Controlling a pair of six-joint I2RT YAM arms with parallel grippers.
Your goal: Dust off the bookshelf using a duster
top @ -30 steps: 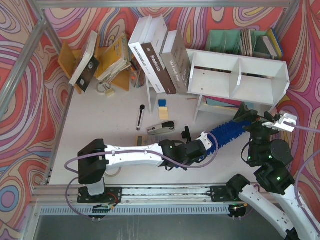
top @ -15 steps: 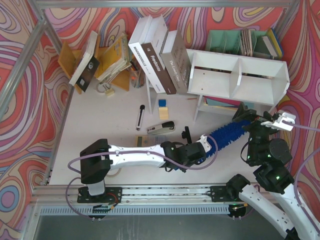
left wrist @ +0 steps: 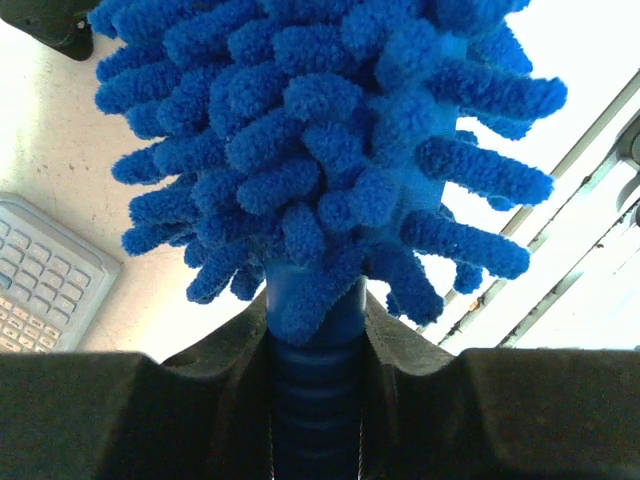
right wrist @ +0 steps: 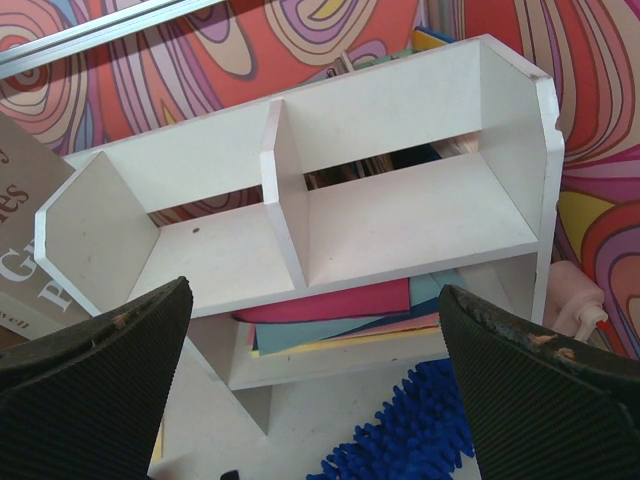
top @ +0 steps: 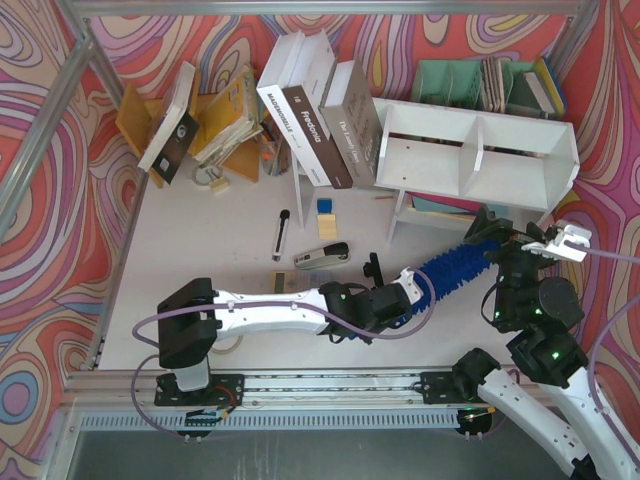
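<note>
Centrally, left gripper [top: 408, 293] clamps the duster [top: 455, 265] by its handle below the bookshelf [top: 480, 150]; right gripper [top: 558, 241], mid-right, gapes empty.

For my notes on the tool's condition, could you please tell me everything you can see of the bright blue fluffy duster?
The bright blue fluffy duster has a head of thick, soft noodle-like bristles on a short ribbed blue handle, plastic by its look. The left gripper is shut on that handle. The duster points diagonally towards the wide white wooden bookshelf, its tip low before the shelf's legs, not in either compartment. Whether it touches the table is unclear.
</note>
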